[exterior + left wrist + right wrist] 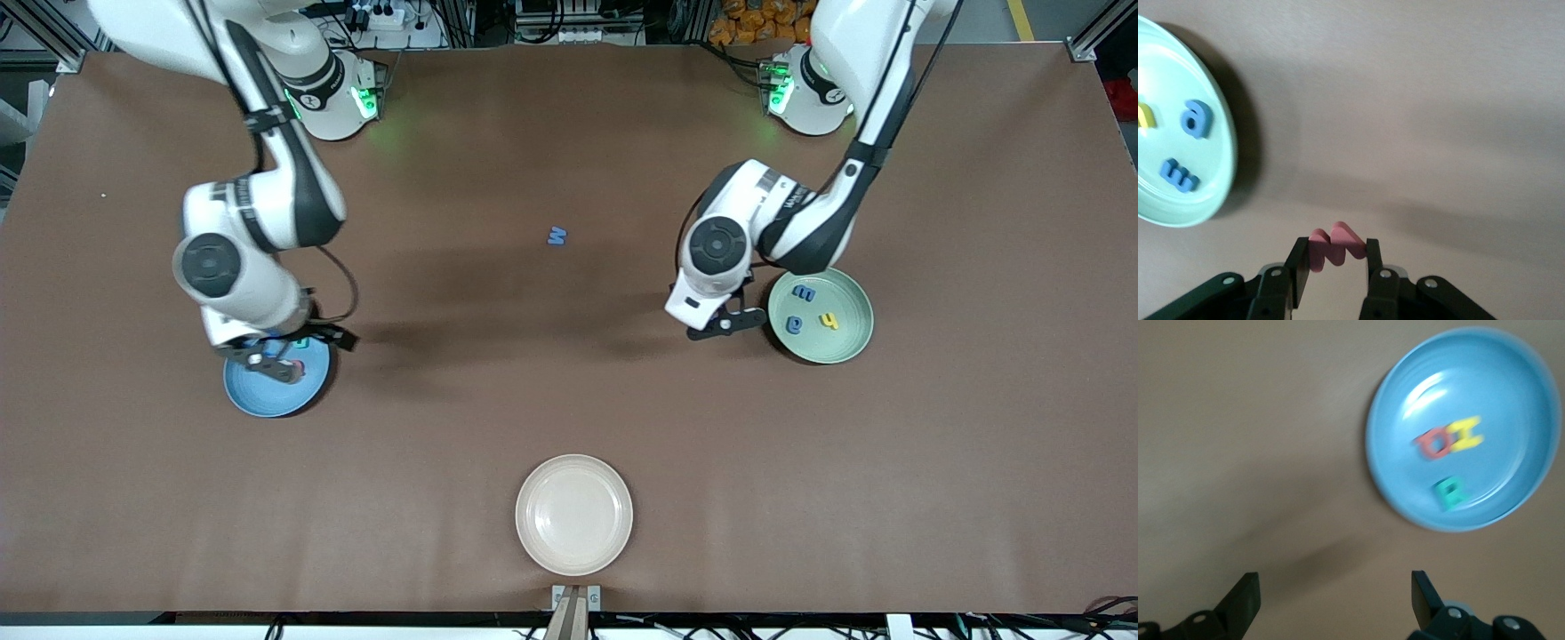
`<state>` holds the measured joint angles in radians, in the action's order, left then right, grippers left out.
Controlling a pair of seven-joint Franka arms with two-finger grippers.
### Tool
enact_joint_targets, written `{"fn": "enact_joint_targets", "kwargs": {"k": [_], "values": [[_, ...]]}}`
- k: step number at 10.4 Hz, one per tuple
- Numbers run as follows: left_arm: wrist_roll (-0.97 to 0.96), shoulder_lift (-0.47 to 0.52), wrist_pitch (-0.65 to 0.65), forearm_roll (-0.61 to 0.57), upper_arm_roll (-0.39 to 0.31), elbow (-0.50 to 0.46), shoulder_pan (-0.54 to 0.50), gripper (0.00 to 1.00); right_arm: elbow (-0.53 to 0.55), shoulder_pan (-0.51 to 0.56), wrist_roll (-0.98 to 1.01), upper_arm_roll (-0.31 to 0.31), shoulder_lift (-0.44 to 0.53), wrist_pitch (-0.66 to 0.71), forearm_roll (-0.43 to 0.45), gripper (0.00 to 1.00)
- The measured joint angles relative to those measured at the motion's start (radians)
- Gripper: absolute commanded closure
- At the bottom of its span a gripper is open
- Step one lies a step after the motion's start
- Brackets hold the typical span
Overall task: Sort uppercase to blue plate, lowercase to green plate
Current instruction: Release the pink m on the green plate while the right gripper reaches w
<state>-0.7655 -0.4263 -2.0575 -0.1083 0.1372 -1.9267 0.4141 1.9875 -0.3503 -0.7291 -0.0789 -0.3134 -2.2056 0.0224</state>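
Front view: brown table. Blue plate toward the right arm's end, partly under the right gripper. Green plate toward the left arm's end, holding three lowercase letters: blue m, blue a, yellow h. Left gripper just beside that plate's rim, over bare table. Blue W lying alone mid-table, well apart from both plates, unsorted. Cream plate nearest the camera, bare.

Left wrist view: fingers clamped on the red w, letter held by its sides. Green plate off to one side, not yet beneath the load.

Right wrist view: jaws spread wide, nothing between them. Blue plate containing red Q, yellow H, teal R; Q and H touching.

Step in hand, as judged: delivery of red w to green plate. Advice: carry sideways until fully inside the rim, aim for a bare patch clear of the three letters, lower close before release so light foam does not bounce out. Blue W left for the free right gripper.
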Motion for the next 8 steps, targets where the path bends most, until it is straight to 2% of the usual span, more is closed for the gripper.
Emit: {"fn": "enact_joint_targets", "kwargs": {"k": [3, 5, 8], "values": [[0.126, 0.047, -0.007, -0.064, 0.002, -0.072, -0.083, 0.9, -0.001, -0.031, -0.186, 0.099, -0.013, -0.067, -0.047, 0.0], [0.184, 0.066, -0.079, -0.129, 0.003, -0.145, -0.147, 0.9, -0.001, -0.079, -0.317, 0.151, -0.037, -0.126, -0.05, 0.0], [0.334, 0.107, -0.154, -0.164, 0.004, -0.26, -0.236, 0.9, -0.001, -0.136, -0.456, 0.23, -0.071, -0.159, -0.05, 0.0]]}}
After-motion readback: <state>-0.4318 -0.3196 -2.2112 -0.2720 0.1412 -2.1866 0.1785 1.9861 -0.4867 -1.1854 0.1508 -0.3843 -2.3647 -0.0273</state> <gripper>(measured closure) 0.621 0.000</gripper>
